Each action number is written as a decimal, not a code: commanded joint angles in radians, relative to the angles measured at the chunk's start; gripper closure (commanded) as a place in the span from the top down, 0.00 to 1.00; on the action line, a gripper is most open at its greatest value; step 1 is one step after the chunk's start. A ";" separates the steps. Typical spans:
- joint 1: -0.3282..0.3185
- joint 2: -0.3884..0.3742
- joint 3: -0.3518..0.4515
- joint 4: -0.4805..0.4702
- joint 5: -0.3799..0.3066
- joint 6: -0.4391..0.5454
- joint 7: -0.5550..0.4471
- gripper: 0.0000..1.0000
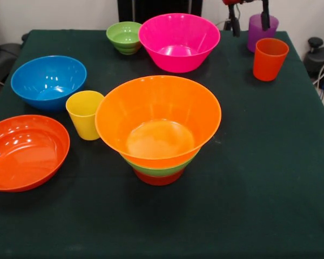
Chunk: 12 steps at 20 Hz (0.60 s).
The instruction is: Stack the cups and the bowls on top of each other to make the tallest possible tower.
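Note:
The tower stands mid-table: a large yellow-orange bowl [158, 118] nested on a medium green bowl [159, 168] on a small red-orange bowl [159, 179]. The small ribbed green bowl [124, 36] sits apart at the back, next to the large pink bowl [178, 42]. The blue bowl [48, 81] and the shallow orange bowl [24, 151] are at the left. The yellow cup [85, 113] stands just left of the tower. The orange cup [270, 58] and the purple cup [256, 39] stand at the back right. My gripper [250, 20] is open and empty, with one finger in front of the purple cup.
The table has a dark green cloth [259, 189]. The robot's dark pedestal [159, 8] stands behind the pink bowl. Dark equipment and cables lie beyond the table's right edge [318, 59].

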 commanded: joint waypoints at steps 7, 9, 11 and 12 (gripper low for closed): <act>0.234 -0.083 -0.272 -0.065 -0.133 -0.037 0.126 1.00; 0.234 -0.085 -0.276 -0.065 -0.119 -0.035 0.112 1.00; 0.234 -0.085 -0.280 -0.070 -0.107 -0.032 0.098 1.00; 0.230 -0.086 -0.277 -0.073 -0.100 -0.026 0.089 1.00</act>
